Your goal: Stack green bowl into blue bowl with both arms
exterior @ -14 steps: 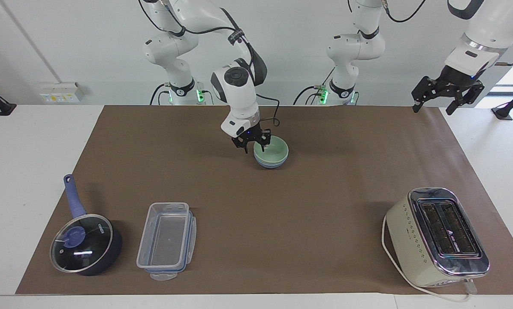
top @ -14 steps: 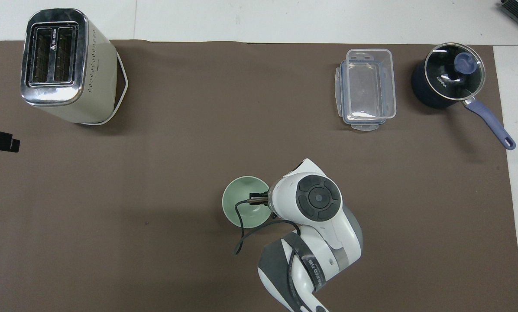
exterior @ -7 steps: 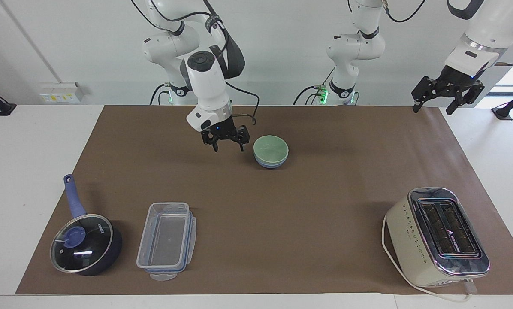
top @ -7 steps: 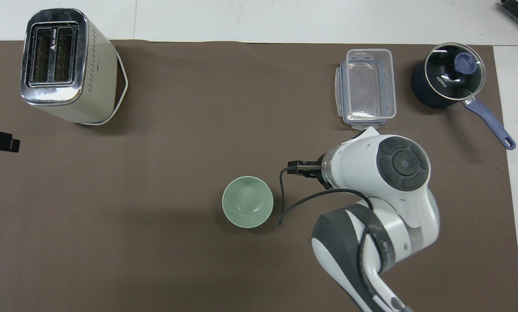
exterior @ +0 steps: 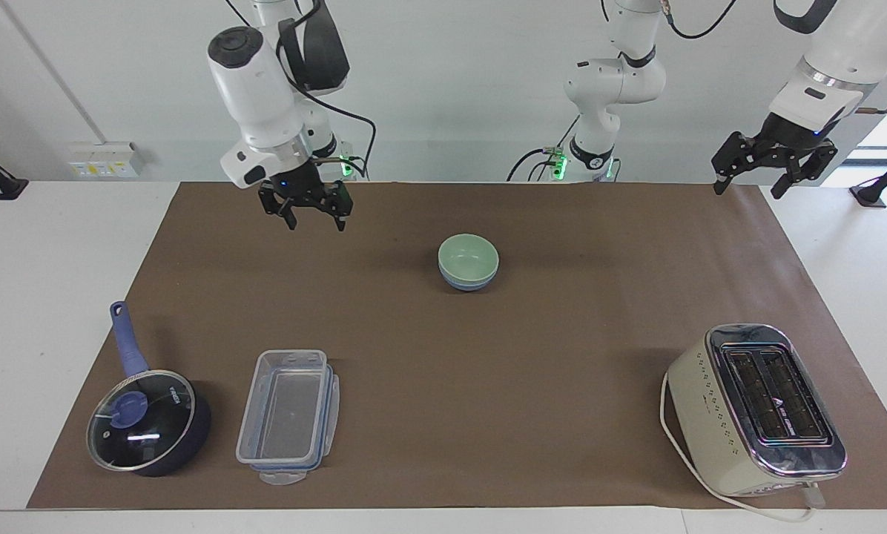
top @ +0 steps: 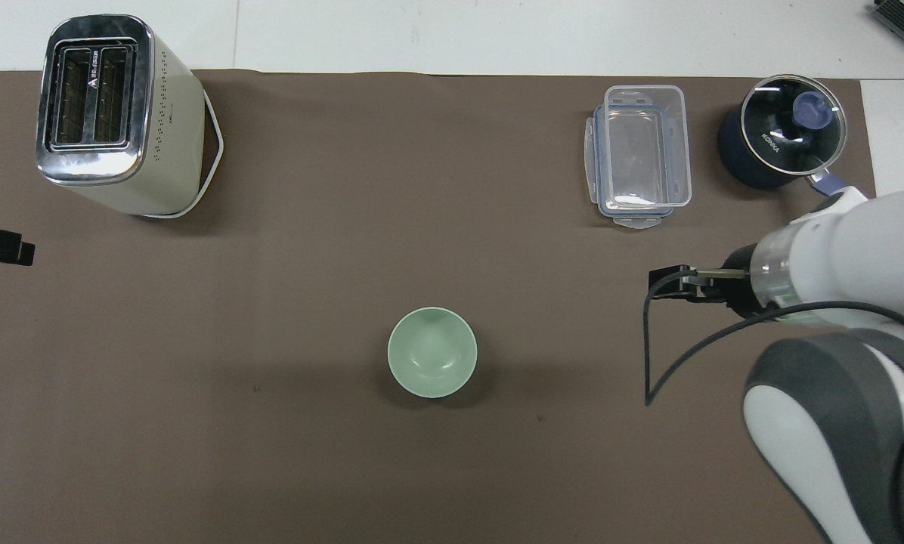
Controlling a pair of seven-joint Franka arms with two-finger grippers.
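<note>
The green bowl point(exterior: 469, 254) sits nested in the blue bowl point(exterior: 470, 282) on the brown mat, mid-table; only the blue bowl's lower band shows under the green rim. From overhead the green bowl point(top: 431, 351) covers the blue one. My right gripper point(exterior: 315, 221) hangs open and empty in the air over the mat, well off toward the right arm's end, apart from the bowls; its tip point(top: 670, 282) shows in the overhead view. My left gripper point(exterior: 747, 191) waits open and raised over the mat's corner at the left arm's end.
A cream toaster point(exterior: 759, 408) stands farther from the robots at the left arm's end. A clear plastic container point(exterior: 288, 415) and a dark blue lidded saucepan point(exterior: 147, 423) lie farther out at the right arm's end.
My right gripper opened off the green bowl's rim, rose and swung away toward the right arm's end. The bowls stayed nested in place. The left arm has not moved.
</note>
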